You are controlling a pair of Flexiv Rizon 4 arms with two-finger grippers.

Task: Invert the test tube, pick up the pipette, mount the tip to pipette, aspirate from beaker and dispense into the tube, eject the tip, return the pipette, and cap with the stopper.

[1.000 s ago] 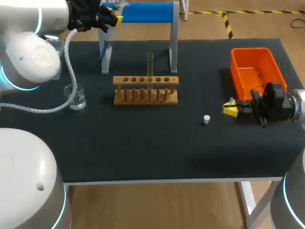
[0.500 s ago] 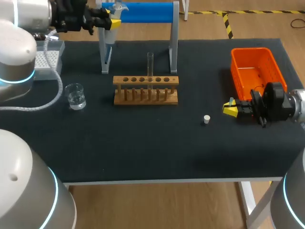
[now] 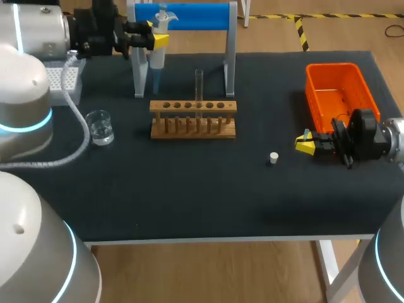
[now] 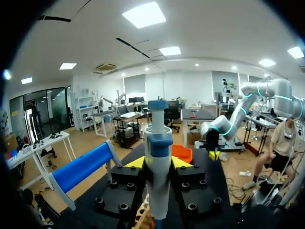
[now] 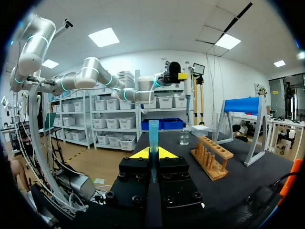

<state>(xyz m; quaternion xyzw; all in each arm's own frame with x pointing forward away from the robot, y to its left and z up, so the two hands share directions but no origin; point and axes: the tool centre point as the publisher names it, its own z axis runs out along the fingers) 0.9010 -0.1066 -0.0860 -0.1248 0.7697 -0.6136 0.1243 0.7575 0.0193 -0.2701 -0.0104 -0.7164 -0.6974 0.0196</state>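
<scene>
Yellow-tipped left gripper (image 3: pixel 156 35) clamped on pipette (image 3: pixel 158 58) at table's (image 3: pixel 189 189) rear-left edge, beside blue-barred stand (image 3: pixel 189 16). Right gripper (image 5: pixel 153 153) near right edge grips bluish tube (image 5: pixel 153 130) (stopper (image 3: pixel 273 158) loose nearby). Test tube (image 3: pixel 199 85) upright in wooden rack (image 3: pixel 192 120).

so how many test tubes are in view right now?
1: a clear test tube stands upright in a hole near the middle of the wooden rack. The rack's other holes look empty, and none seems hidden.
</scene>
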